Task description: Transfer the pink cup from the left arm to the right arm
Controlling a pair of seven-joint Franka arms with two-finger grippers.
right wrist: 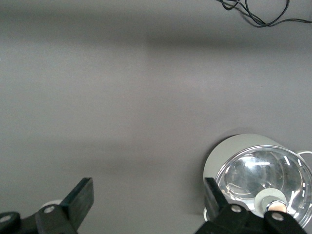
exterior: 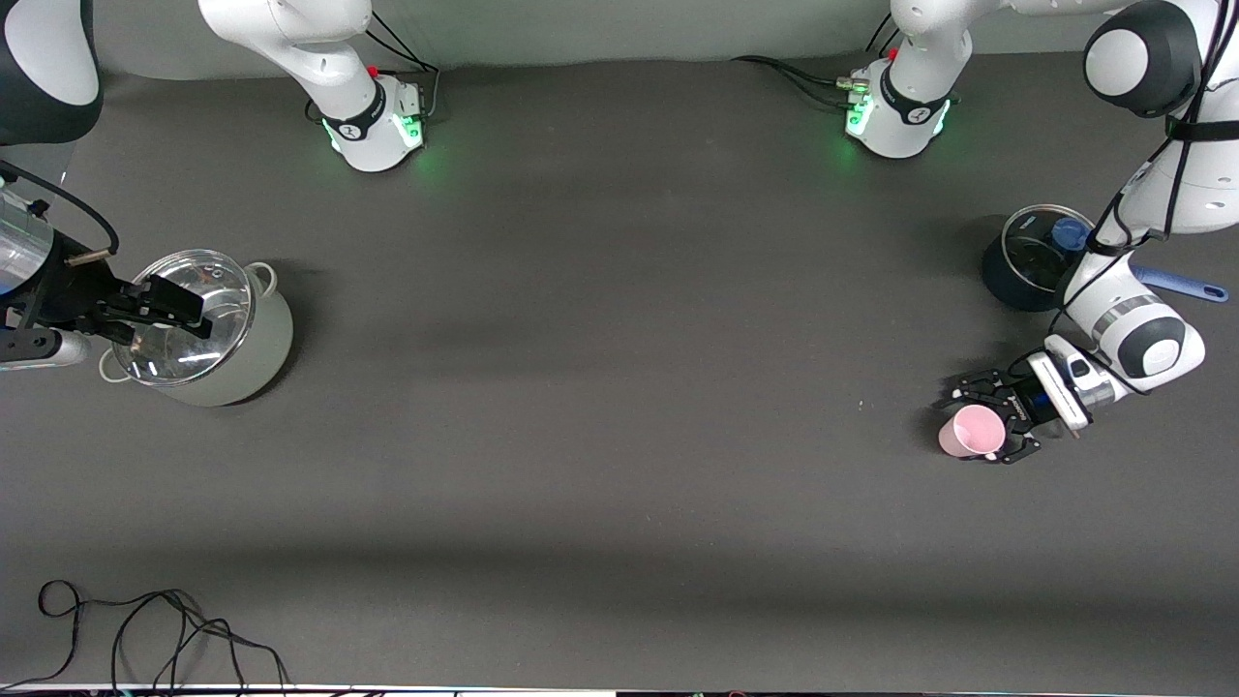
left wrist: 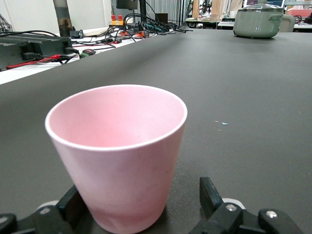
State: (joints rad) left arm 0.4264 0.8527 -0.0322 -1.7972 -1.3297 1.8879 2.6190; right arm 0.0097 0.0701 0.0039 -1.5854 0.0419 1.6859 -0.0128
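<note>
Front view, left claw [exterior: 985, 422] spread around upright pink cup [exterior: 971, 431], dark pot [exterior: 1028, 258] nearby, right claw [exterior: 165, 312] released over lidded pot [exterior: 208, 329].

A high front camera overlooks the table [exterior: 619, 387]; each wrist camera sits close above its pincer, sharing the tabletop.

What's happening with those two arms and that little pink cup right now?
Left tool open around small pale pink plastic cup, upright on table. Right tool open, waiting above glass-lidded grey-green pot. Nothing between them.
</note>
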